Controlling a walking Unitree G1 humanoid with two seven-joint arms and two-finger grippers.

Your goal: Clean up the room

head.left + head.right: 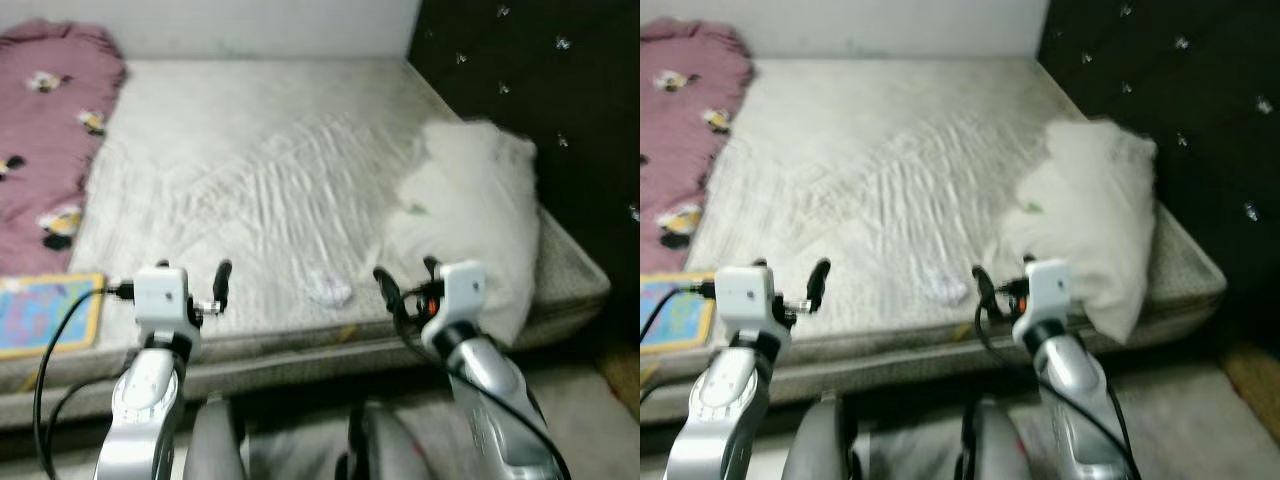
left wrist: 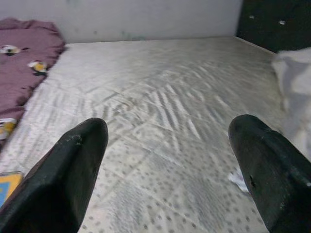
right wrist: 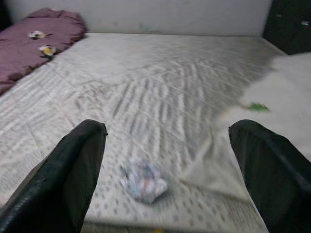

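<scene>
Grippers first: our right gripper [image 1: 405, 280] hovers at lower right of centre in the left eye view, fingers spread wide and holding nothing; our left gripper [image 1: 190, 285] sits at lower left, jaws likewise parted and empty. Both hang over the near edge of the bare mattress [image 1: 270, 180]. Between them, a touch nearer the right one, lies a small crumpled wad [image 1: 329, 290], whitish with faint coloured flecks, resting on the mattress close to its front edge. In the right wrist view the wad [image 3: 144, 182] shows low between the two fingers, left of their midline and apart from both. We judge it to be paper or thin wrapper: very light, soft, crushable, not fragile, unlikely to slip. A pinch across its bulk from above should do; take hold at the middle, since loose edges may tear or unfold. Just right of the wad a white pillow [image 1: 470, 220] slumps against the dark tufted headboard [image 1: 540, 90], its lower corner near the wad but not clearly touching it. Far out at upper left lies a maroon blanket [image 1: 45, 130]; below it, at the left edge, a colourful book [image 1: 45, 312].
</scene>
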